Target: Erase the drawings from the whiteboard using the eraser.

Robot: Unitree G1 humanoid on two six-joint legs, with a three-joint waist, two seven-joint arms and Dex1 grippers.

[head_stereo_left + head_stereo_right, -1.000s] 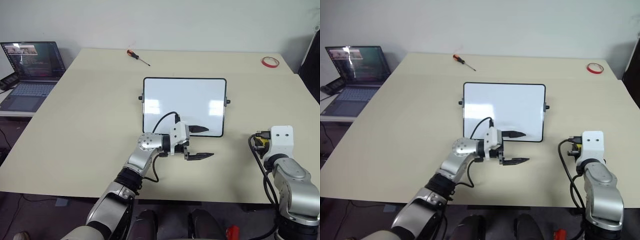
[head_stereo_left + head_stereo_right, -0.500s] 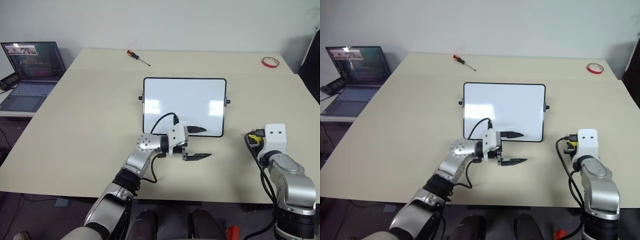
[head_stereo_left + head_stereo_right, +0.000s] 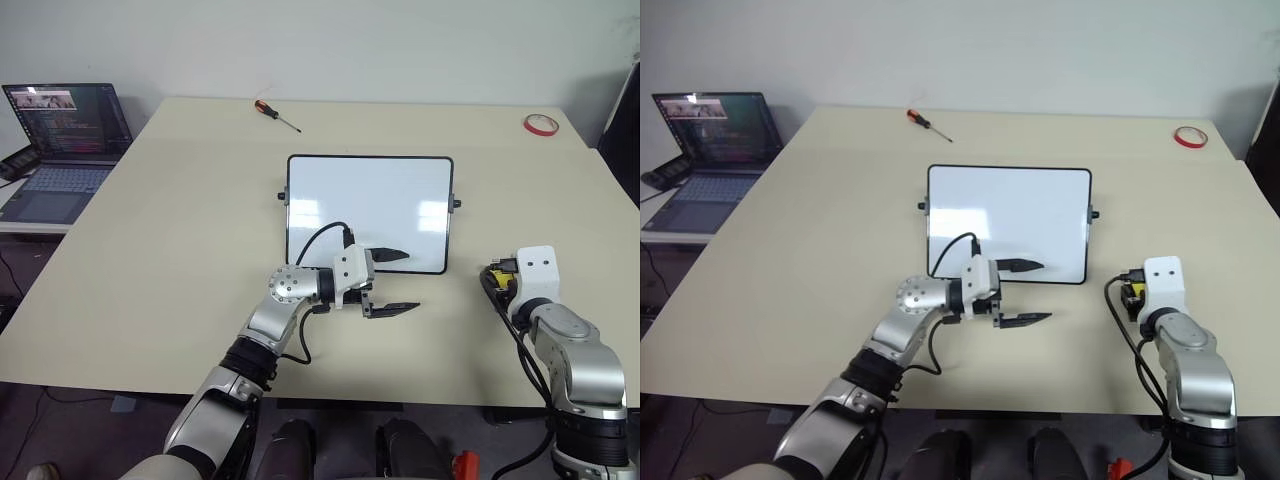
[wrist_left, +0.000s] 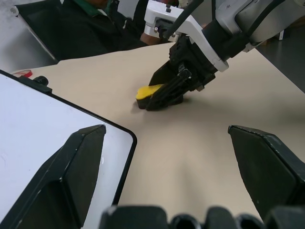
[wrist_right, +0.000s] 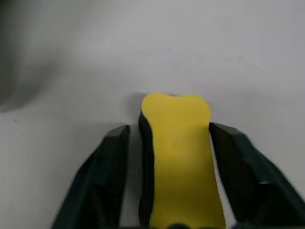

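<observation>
From my seat, the yellow eraser lay on the counter directly between the two fingers of the right hand, its long axis running along the line the fingers pointed. The right fingers stood apart with a sliver of counter showing on each side of the block, so I judged it flanked rather than clamped. That hand sat at the near right, just right of the whiteboard's near right corner and apart from it, so it was plainly the arm placed for the eraser. The left hand hovered at the whiteboard's near edge, pointing right, its fingers spread wide and empty, one over the white surface and the other over bare counter. Any coming stroke would have had to carry the eraser left and away from me onto the board. I could not make out the drawings: the board read as blank white with glare patches, and the left hand covered part of its near edge. In the head views the right wrist housing hid most of the eraser, leaving a speck of yellow.
</observation>
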